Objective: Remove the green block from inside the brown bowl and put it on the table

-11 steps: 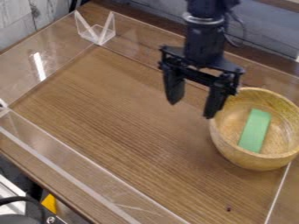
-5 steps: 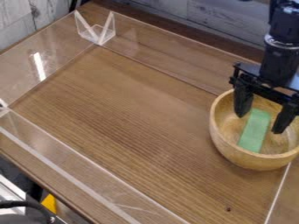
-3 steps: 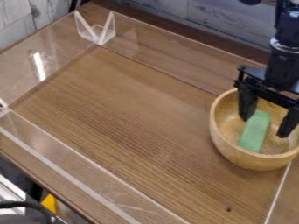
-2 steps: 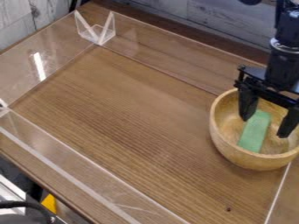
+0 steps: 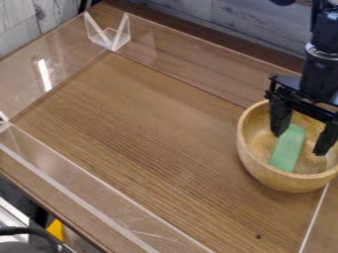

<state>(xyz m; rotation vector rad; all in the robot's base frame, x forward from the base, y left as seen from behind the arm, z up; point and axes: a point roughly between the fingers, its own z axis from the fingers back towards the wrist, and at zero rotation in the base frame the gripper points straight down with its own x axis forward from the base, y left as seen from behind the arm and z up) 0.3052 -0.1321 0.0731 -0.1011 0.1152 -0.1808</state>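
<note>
green block in bowl (jaws astride)

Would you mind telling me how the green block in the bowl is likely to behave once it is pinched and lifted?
The green block looks stiff and flat-sided, so it probably won't bend or roll. It seems small beside the brown bowl, so it is likely light. It lies tilted on the curved inside, so it may slide or pivot if nudged first.
</note>
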